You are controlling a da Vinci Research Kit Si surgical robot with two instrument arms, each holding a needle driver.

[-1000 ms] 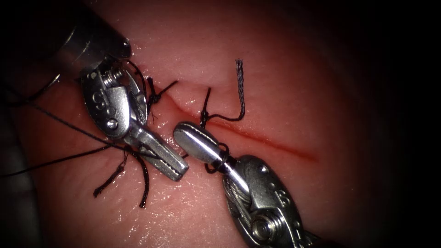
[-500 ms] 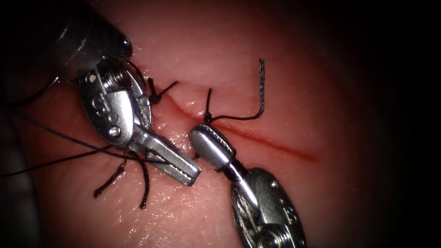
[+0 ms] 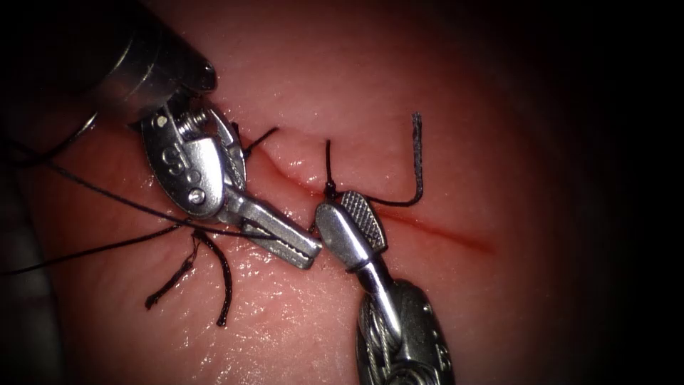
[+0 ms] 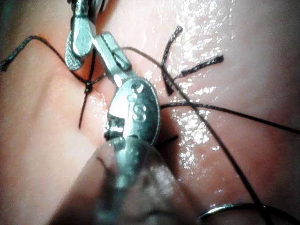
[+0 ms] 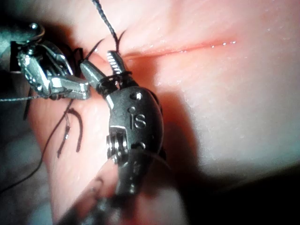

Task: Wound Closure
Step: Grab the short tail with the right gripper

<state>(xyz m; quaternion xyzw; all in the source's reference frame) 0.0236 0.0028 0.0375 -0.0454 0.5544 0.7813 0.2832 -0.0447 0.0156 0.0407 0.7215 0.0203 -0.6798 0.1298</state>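
Nearest the endoscope, the right hand (image 3: 350, 222) comes up from the bottom edge with its jaws spread, the ridged face of one jaw showing, its tip at the knot (image 3: 330, 189) on the cut (image 3: 434, 228), gripping nothing. Just to its left the left hand (image 3: 303, 253) lies with its jaws pressed together on the thread (image 3: 107, 196), which runs off to the left over the wet tissue (image 3: 299, 328) past two frayed cut ends (image 3: 224, 285). Farther back, a thread tail (image 3: 416, 160) stands up from the knot on the right of the cut, and the needle shows as a small silver curve at the upper left.
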